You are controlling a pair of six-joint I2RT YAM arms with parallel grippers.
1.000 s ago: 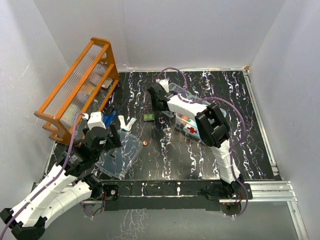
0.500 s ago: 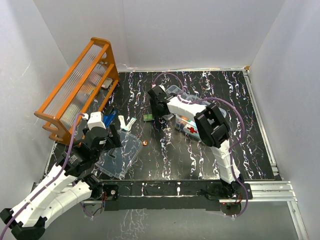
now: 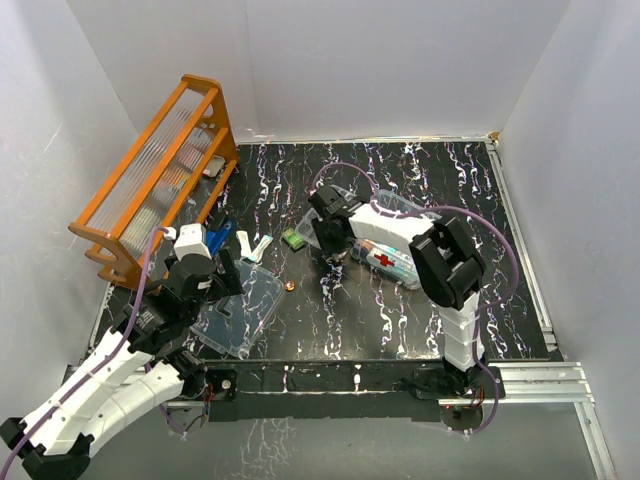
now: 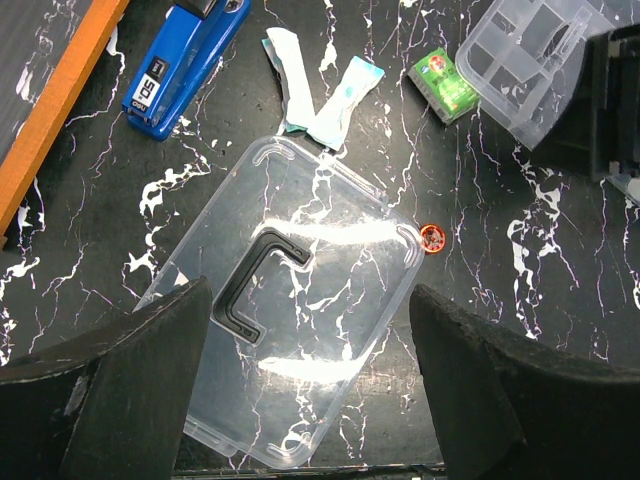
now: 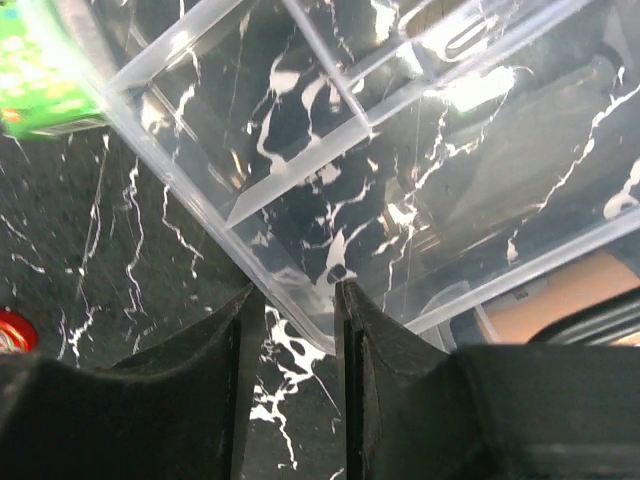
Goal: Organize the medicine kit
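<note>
The medicine kit lies in parts. Its clear box, marked with a red cross, sits mid-table. The clear compartmented tray rests just left of the box. My right gripper has its jaws narrowed onto the tray's near corner wall. The clear lid with its dark handle lies flat at the front left. My left gripper hovers open above the lid, holding nothing. A green packet lies beside the tray.
Two pale sachets and a blue stapler lie beyond the lid. A small orange round piece sits by the lid's right corner. The orange wooden rack stands at the far left.
My right gripper has come nearer and its jaws have closed in on the tray's corner; the tray now sits nearer, left of the box. The left arm has not moved.
</note>
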